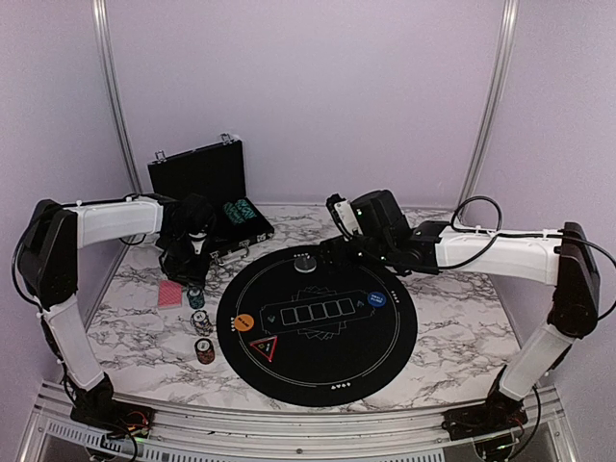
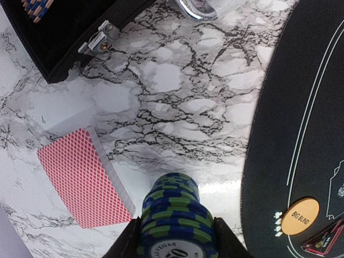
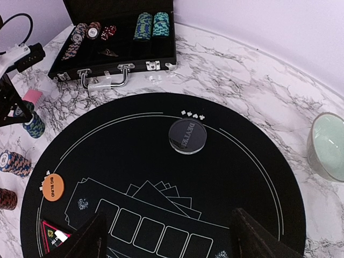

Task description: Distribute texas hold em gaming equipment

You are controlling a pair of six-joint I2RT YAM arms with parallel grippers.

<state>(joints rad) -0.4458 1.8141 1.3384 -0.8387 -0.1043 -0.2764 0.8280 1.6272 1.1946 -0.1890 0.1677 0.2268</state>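
My left gripper (image 1: 195, 287) is shut on a stack of blue-and-green poker chips (image 2: 177, 220), beside the left rim of the round black mat (image 1: 318, 322); the stack also shows in the right wrist view (image 3: 34, 124). A deck of pinkish-red-backed cards (image 2: 83, 177) lies on the marble just left of it. Two more chip stacks (image 1: 201, 322) (image 1: 204, 351) stand nearer the front. On the mat lie an orange button (image 1: 244, 322), a blue button (image 1: 376, 299) and a dark dealer button (image 3: 187, 135). My right gripper (image 3: 172, 242) is open and empty above the mat's printed card boxes.
The open black case (image 1: 207, 197) with more chips stands at the back left. A pale green bowl (image 3: 328, 145) sits on the marble right of the mat. A red triangular marker (image 1: 265, 346) lies on the mat's front left. Purple walls close the back and sides.
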